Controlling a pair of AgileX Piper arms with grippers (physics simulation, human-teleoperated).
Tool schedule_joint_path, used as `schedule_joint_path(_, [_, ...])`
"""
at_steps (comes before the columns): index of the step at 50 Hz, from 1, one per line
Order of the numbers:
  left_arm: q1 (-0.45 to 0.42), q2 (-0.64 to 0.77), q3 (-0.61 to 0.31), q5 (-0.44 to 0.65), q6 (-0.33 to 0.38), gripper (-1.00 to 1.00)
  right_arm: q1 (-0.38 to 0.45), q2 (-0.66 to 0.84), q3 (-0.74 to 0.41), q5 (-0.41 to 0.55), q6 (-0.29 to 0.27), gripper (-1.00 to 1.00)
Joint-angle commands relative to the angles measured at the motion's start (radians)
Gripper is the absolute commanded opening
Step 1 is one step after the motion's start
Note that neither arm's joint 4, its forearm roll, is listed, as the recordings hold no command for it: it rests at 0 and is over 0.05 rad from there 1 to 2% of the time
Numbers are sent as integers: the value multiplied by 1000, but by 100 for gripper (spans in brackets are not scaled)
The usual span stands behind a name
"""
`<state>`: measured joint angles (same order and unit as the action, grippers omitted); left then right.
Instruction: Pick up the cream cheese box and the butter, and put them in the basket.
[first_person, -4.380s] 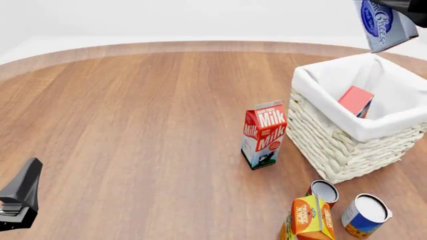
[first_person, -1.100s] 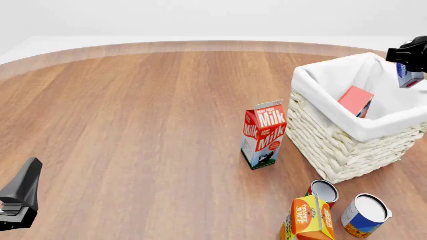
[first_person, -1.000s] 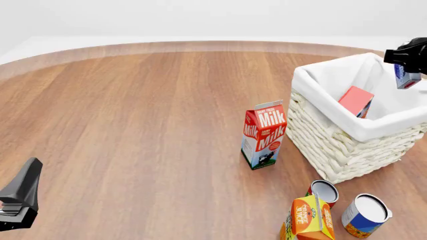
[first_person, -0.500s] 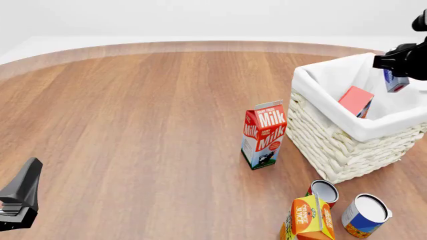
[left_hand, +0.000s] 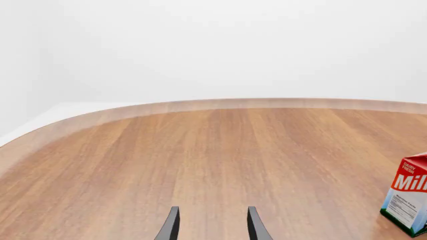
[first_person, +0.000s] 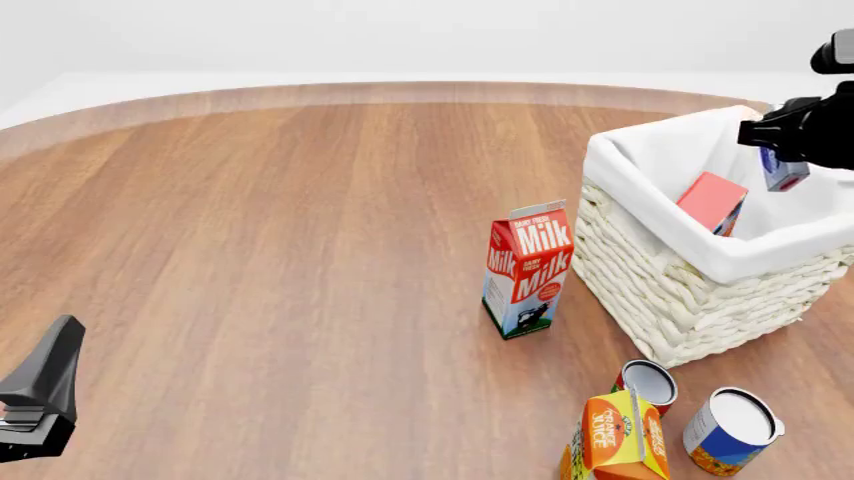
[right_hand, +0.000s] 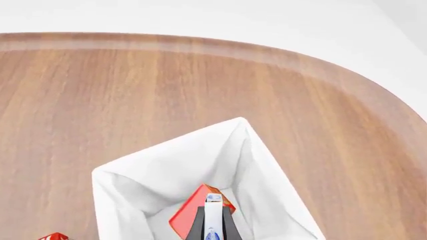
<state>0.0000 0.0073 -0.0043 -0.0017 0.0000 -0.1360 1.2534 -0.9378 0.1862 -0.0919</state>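
Observation:
The basket stands at the right of the table, and its white liner takes up the lower middle of the right wrist view. The butter leans inside it, seen as a red box from above. My right gripper hangs over the basket's far right part, shut on the cream cheese box. That box is upright between the fingers, just above the butter and below the rim line. My left gripper rests at the table's near left, open and holding nothing.
A red-and-white milk carton stands just left of the basket and shows in the left wrist view. An orange juice carton and two open cans sit in front of the basket.
My right gripper has come down and moved left with the cream cheese box, from high above the basket's far corner into its opening. The left arm has not moved.

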Motion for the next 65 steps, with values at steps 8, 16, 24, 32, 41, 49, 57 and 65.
schedule_joint_path(8, [0,0,0,0,0,100,3,18,-5,-15,5,-100])
schedule_joint_path(16, [0,0,0,0,0,100,4,19,3,-22,2,-100])
schedule_joint_path(24, [0,0,0,0,0,100,0,22,7,-26,-2,-100])
schedule_joint_path(32, [0,0,0,0,0,100,7,26,12,-29,-1,-100])
schedule_joint_path(41, [0,0,0,0,0,100,3,23,13,-29,-8,100])
schedule_joint_path(49, [0,0,0,0,0,100,6,27,8,-28,-7,100])
schedule_joint_path(57, [0,0,0,0,0,100,8,29,3,-25,-6,100])
schedule_joint_path(65, [0,0,0,0,0,100,13,16,0,-14,-6,100])
